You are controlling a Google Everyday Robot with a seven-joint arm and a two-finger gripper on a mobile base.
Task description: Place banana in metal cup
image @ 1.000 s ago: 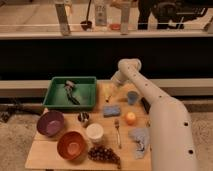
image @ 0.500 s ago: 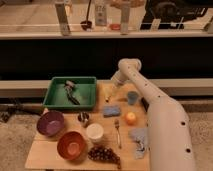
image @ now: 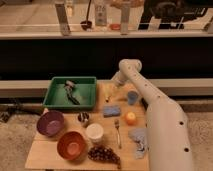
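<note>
Banana (image: 110, 93) lies near the counter's (image: 42, 156) back edge, well apart from the metal cup (image: 83, 118) mid-counter. We see nothing shifting this last second: the tool (image: 115, 85) hangs just above the fruit, wide and empty. We judge the grasp is yet to come.

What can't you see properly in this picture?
All in the camera view:
1. The gripper hangs over the back of the table, beside the green tray. Its tip merges with the banana, so contact cannot be told.
2. The inside of the metal cup is too dark to see.
3. The objects in the green tray are too blurred to name.
4. The table's right side is hidden behind the arm.
</note>
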